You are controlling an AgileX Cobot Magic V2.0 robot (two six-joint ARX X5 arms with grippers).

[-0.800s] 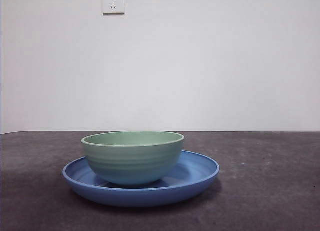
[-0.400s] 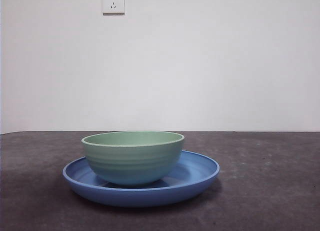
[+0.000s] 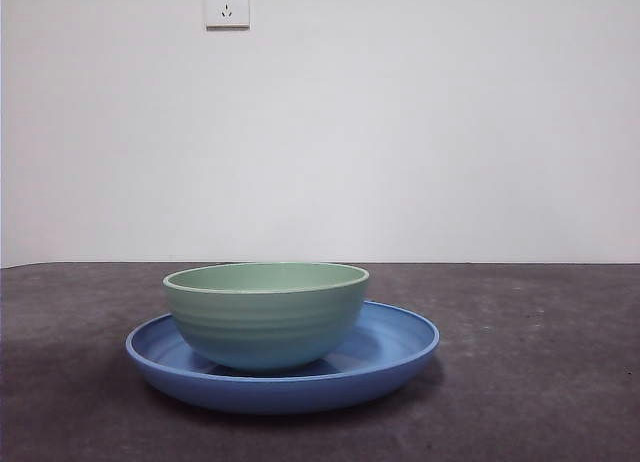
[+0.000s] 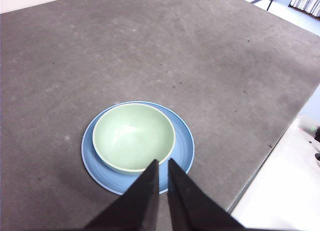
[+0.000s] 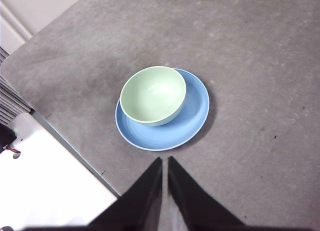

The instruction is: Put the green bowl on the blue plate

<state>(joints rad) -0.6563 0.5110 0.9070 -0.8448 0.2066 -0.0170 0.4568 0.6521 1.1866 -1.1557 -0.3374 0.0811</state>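
Observation:
The pale green bowl [image 3: 266,314] stands upright inside the blue plate [image 3: 400,347] on the dark table, off-centre toward the plate's left in the front view. It also shows in the left wrist view [image 4: 133,136] on the plate [image 4: 185,143], and in the right wrist view [image 5: 153,95] on the plate [image 5: 192,111]. My left gripper [image 4: 162,163] is shut and empty, raised high above the table, apart from the bowl. My right gripper [image 5: 164,161] is shut and empty, also raised high and away from the plate. Neither gripper shows in the front view.
The grey table [image 3: 540,382] runs to an edge near the plate [image 4: 260,161]; a white surface [image 5: 45,181] lies beyond it. A white wall with a socket [image 3: 227,4] stands behind the table.

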